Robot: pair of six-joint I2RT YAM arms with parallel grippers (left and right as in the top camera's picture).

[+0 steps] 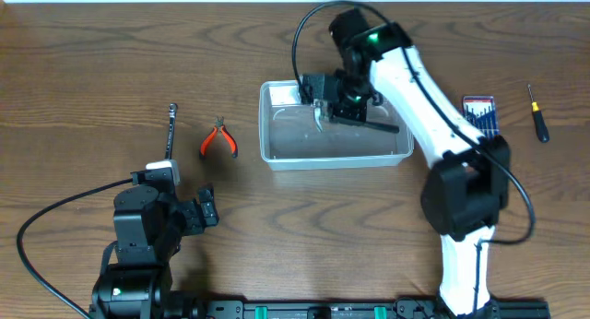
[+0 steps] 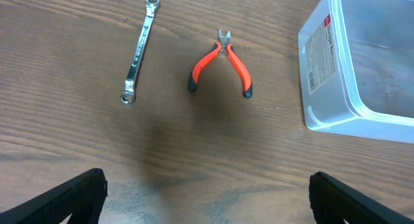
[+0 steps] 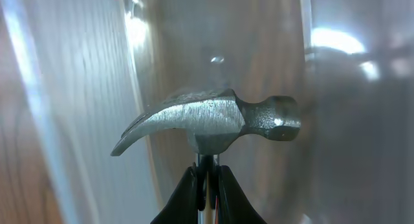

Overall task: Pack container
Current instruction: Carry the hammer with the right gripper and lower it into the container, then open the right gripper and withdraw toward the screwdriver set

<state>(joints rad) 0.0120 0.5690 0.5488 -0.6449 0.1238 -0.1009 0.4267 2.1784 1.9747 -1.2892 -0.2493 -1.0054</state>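
The container [image 1: 293, 151] stands on the wooden table [image 1: 111, 61] slightly right of centre, long side running left to right; in the left wrist view its left end wall [image 2: 336, 88] carries a printed label [image 2: 320, 52].

The right arm [image 1: 415, 88] reaches over the container from the right; the right gripper [image 1: 343, 105] is clamped on a hammer [image 1: 319, 112]; the right wrist view shows both fingers [image 3: 184, 198] pressed against the neck just below the steel head [image 3: 207, 120], claw to the left and striking face to the right. In the overhead view the head lies within the container's outline near the left half and the black handle [image 1: 378, 125] runs rightward across the tub; whether the hammer touches the container floor cannot be determined.

The left gripper [image 1: 207, 208] sits near the front left of the table, well apart from the container; its fingers [image 2: 71, 198] are spread wide with nothing between them.

Other items on the table:
- a wrench [image 2: 139, 49], lying left of the container;
- orange-handled pliers [image 2: 221, 65], between the wrench and the container, touching neither;
- a blue packet [image 1: 479, 114], right of the container, partly covered by the right arm;
- a screwdriver [image 1: 537, 113], near the right edge.
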